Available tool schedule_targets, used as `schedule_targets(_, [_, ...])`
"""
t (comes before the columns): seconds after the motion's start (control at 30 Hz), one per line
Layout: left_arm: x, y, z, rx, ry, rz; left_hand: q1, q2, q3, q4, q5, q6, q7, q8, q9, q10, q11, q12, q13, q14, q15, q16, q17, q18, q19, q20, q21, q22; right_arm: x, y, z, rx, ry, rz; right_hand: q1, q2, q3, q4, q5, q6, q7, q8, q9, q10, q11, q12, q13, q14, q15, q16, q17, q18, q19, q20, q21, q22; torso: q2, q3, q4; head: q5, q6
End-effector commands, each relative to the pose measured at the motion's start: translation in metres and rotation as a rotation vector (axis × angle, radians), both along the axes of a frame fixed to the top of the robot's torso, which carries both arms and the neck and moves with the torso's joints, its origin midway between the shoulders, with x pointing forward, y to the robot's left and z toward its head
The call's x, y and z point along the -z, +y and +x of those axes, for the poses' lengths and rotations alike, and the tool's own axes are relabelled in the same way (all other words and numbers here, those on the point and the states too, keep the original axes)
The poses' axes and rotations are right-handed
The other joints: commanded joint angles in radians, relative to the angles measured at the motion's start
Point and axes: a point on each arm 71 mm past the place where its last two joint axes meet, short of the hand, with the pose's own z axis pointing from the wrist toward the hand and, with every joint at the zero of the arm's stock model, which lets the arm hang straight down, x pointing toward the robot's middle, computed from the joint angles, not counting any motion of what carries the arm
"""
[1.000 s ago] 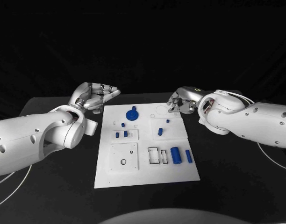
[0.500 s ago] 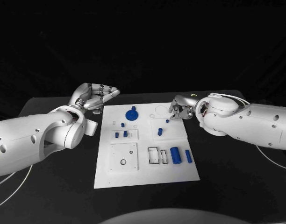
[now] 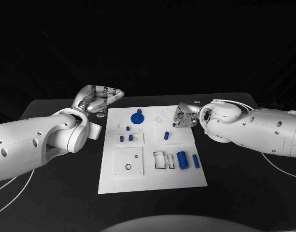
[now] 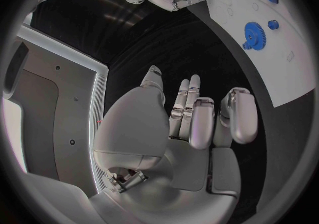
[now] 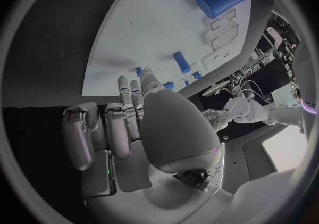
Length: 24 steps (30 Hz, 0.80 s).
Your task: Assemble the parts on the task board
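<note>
On the black table [image 3: 64,183] lies the white task board [image 3: 151,181].

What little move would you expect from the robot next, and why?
Probably the right hand dips a little lower onto the far right part of the task board, toward the small blue peg nearby. It holds nothing, and it hangs just over the board, while the left hand waits off the board's edge.

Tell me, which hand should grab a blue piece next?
Probably the right hand: it hangs over the white plate's far edge, beside the small blue peg. The left hand sits off the plate, over black table.
</note>
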Motion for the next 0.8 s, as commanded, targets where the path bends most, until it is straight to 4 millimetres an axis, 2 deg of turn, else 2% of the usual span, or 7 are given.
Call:
schedule_targets(0.03, [0.0, -0.001, 0.0, 0.005, 0.002, -0.007, 0.0, 0.008, -0.005, -0.003, 0.004, -0.006, -0.001, -0.006, -0.001, 0.002, 0.005, -0.003, 0.001, 0.0, -0.001, -0.001, 0.028, 0.006, -0.004, 0.001, -0.004, 0.18, 0.002, 0.001, 0.0, 0.001, 0.009, -0.032, 0.011, 0.003, 0.001, -0.006, -0.006, 0.011, 0.003, 0.002, -0.001, 0.002, -0.009, -0.006, -0.005, 0.104, -0.011, 0.004, 0.263, -0.014, 0.105, -0.011, 0.004, 0.263, -0.001, -0.0002, -0.0019, 0.0, -0.001])
schedule_targets(0.33, [0.0, -0.001, 0.0, 0.008, 0.003, -0.007, 0.002, 0.014, -0.004, -0.004, 0.004, -0.005, -0.002, -0.006, -0.001, 0.003, 0.004, -0.003, 0.002, 0.001, -0.001, -0.001, 0.029, 0.006, -0.003, 0.001, -0.005, 0.18, 0.004, 0.007, 0.003, 0.001, 0.003, -0.036, 0.03, 0.008, 0.013, -0.013, -0.006, 0.022, 0.012, 0.002, -0.002, 0.009, -0.025, -0.014, -0.022, 0.104, -0.029, 0.004, 0.263, -0.014, 0.105, -0.026, 0.004, 0.263, -0.001, -0.0001, -0.0002, -0.002, 0.002])
schedule_targets(0.8, [0.0, 0.001, -0.001, 0.003, 0.005, -0.006, 0.003, 0.017, -0.004, -0.004, 0.004, -0.005, -0.002, -0.005, -0.001, 0.004, 0.004, -0.002, 0.002, 0.001, -0.002, -0.001, 0.028, 0.006, -0.002, 0.001, -0.004, 0.181, 0.008, 0.012, 0.004, 0.001, 0.011, -0.045, 0.036, 0.01, 0.022, -0.011, -0.005, 0.031, 0.009, 0.0, -0.005, 0.039, -0.037, -0.013, -0.034, 0.104, -0.043, 0.004, 0.263, -0.014, 0.105, -0.041, 0.004, 0.263, 0.0, -0.0001, -0.0006, 0.001, 0.001])
